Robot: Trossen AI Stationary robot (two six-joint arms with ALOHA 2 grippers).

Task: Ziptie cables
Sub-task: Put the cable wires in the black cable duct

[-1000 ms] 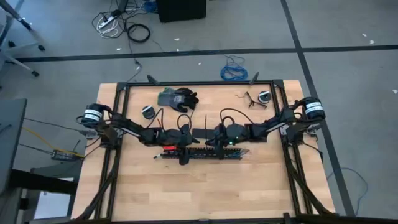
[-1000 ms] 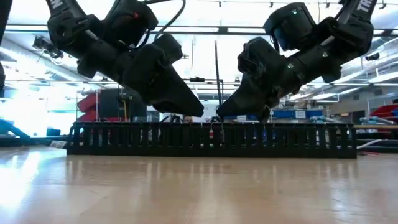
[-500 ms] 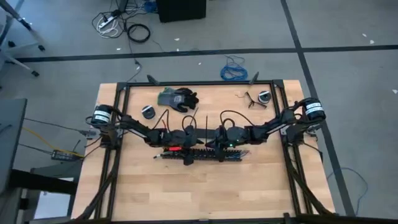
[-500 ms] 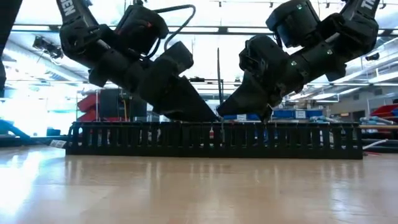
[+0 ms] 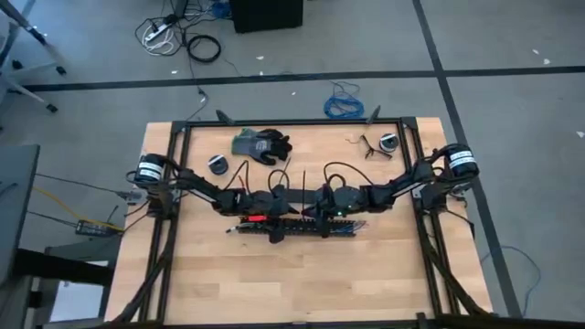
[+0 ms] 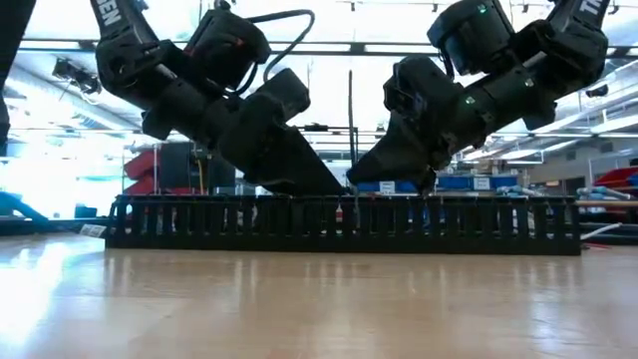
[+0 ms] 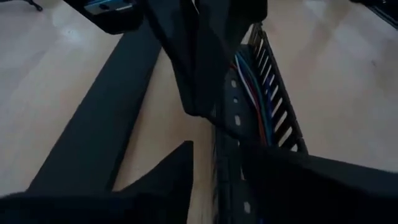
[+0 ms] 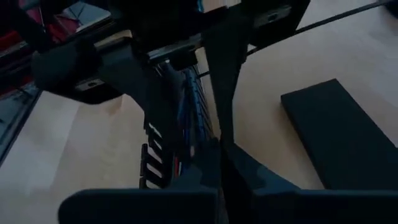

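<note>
Black slotted plastic forms the long cable tray (image 5: 297,226) near the middle of the wooden table (image 5: 292,283), and the cables (image 7: 252,93), red, blue, green and pale, lie lengthwise inside its channel. Left gripper (image 5: 291,215) and right gripper (image 5: 311,216) both dip over the tray's middle, tips almost meeting; whether either is spread or pinching cannot be told. A flat black strip (image 7: 93,118) lies just beside the tray
</note>
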